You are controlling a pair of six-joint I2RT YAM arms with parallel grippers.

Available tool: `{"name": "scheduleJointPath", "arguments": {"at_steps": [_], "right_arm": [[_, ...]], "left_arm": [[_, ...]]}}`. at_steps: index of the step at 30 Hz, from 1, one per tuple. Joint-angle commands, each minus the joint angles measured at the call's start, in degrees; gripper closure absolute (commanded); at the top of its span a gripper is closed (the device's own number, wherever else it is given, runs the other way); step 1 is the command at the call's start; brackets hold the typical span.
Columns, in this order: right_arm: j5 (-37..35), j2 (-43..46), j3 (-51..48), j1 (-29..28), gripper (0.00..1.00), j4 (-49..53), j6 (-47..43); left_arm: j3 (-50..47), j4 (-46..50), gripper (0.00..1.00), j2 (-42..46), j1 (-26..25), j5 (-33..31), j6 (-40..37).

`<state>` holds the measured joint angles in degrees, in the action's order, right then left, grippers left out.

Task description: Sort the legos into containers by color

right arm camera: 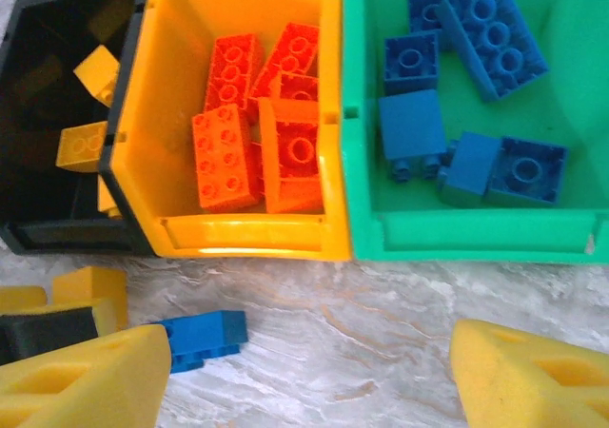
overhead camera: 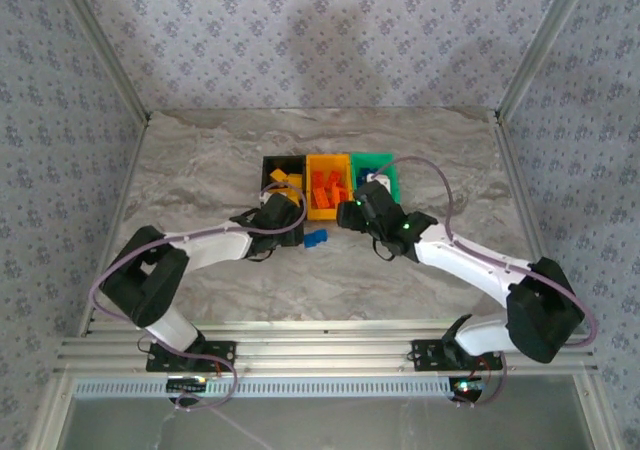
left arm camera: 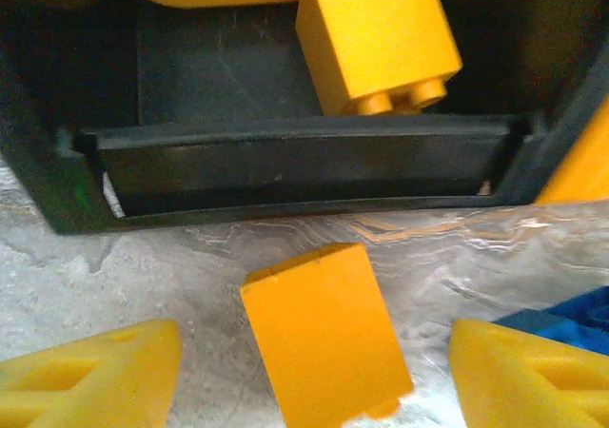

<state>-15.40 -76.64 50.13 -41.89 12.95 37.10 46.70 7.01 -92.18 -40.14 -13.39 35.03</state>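
Observation:
The black bin [overhead camera: 281, 166], yellow-orange bin [overhead camera: 328, 208] and green bin [overhead camera: 390, 178] stand joined in a row mid-table. Yellow-orange legos [right arm camera: 84, 143] lie in the black bin [right arm camera: 38, 228], red-orange legos [right arm camera: 226, 152] in the yellow-orange bin [right arm camera: 247, 233], and blue legos [right arm camera: 490, 33] in the green bin [right arm camera: 476, 233]. My left gripper [left arm camera: 314, 376] is open just before the black bin's front wall [left arm camera: 295, 162], and a loose yellow-orange lego [left arm camera: 326, 333] lies on the table between its fingers. A blue lego [right arm camera: 202, 337] lies on the table beside it. My right gripper [right arm camera: 309, 380] hangs open and empty in front of the bins.
The marble tabletop [overhead camera: 200, 170] stretches around the bins, bounded by metal frame posts [overhead camera: 105, 45] and patterned walls. The two grippers [overhead camera: 283, 218] [overhead camera: 360, 208] sit close together before the bins, with the blue lego [overhead camera: 316, 239] between them.

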Motion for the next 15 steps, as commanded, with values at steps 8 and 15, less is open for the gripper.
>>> {"name": "scheduleJointPath", "arguments": {"at_steps": [8, 15], "right_arm": [[-2.0, 5.5, -3.5, 0.9, 0.21, -0.3, 0.9], [-1.7, 5.5, -5.1, 1.3, 0.21, -1.3, 1.5]], "left_arm": [[1.8, -1.6, 0.56, -4.0, -0.3, -2.2, 0.0], [-3.7, -1.0, 0.73, 3.6, -2.2, -3.2, 1.6]]}}
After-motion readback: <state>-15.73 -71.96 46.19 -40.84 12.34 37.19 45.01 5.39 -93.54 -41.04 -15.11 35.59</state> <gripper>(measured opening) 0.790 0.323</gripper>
